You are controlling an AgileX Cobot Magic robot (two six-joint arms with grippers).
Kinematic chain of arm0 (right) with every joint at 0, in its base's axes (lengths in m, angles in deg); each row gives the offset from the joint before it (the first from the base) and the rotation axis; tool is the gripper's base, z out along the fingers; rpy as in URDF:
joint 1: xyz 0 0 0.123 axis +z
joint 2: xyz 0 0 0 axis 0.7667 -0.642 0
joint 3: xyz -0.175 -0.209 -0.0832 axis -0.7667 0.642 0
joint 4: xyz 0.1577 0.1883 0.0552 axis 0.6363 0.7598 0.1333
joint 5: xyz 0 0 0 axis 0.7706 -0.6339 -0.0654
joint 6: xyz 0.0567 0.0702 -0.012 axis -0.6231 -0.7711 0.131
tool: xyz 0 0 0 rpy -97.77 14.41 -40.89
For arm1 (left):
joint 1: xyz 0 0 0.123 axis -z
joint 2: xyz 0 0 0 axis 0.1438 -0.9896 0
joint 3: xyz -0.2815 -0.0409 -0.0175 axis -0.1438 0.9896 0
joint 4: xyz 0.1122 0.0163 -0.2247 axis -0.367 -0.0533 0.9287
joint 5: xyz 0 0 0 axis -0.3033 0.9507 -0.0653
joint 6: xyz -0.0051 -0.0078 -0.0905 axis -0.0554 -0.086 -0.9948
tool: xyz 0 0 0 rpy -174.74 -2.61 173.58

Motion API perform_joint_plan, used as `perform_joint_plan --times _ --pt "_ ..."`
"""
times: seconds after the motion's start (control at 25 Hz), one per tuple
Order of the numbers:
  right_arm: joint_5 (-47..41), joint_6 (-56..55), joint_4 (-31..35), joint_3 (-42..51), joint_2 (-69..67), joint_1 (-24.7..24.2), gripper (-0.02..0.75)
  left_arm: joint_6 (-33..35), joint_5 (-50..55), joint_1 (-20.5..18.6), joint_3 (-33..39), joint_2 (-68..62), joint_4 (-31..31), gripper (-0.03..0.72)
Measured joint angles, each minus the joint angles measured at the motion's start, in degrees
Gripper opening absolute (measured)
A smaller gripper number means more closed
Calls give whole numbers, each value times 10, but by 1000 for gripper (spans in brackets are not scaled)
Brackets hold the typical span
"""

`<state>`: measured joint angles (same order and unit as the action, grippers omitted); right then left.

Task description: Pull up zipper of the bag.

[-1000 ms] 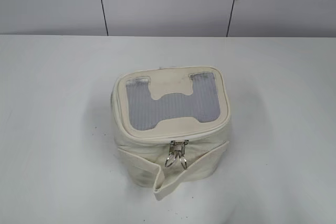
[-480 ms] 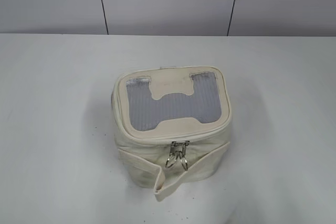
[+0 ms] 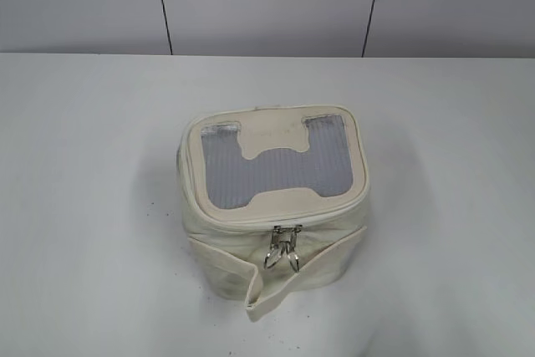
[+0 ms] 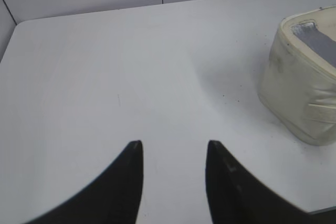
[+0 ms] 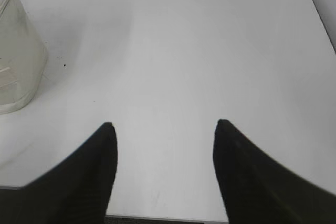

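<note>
The cream-white boxy bag stands in the middle of the white table, its grey ribbed panel facing up. The zipper runs round the lid rim, and its two silver ring pulls hang together at the front. A cream strap band sticks out below them. Neither gripper shows in the exterior view. My left gripper is open and empty over bare table, with the bag at its far right. My right gripper is open and empty, with the bag's side at its far left.
The white table meets a grey panelled wall at the back. The table's right edge shows in the right wrist view, and its near edge runs along the bottom of that view.
</note>
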<state>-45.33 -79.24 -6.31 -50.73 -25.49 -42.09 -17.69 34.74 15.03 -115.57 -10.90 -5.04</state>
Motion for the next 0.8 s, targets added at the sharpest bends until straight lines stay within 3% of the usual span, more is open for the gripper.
perform_joint_plan --times 0.16,0.4,0.64,0.8 --pt "1 -3 1 0 0 -11 448 0 0 0 0 0 0 308" --pt "2 -3 1 0 10 -72 448 0 0 -18 0 0 0 308" --pt "3 -3 5 0 10 -63 448 0 0 -60 0 0 1 308" --pt "4 -3 6 0 10 -61 448 0 0 -64 0 0 1 308"
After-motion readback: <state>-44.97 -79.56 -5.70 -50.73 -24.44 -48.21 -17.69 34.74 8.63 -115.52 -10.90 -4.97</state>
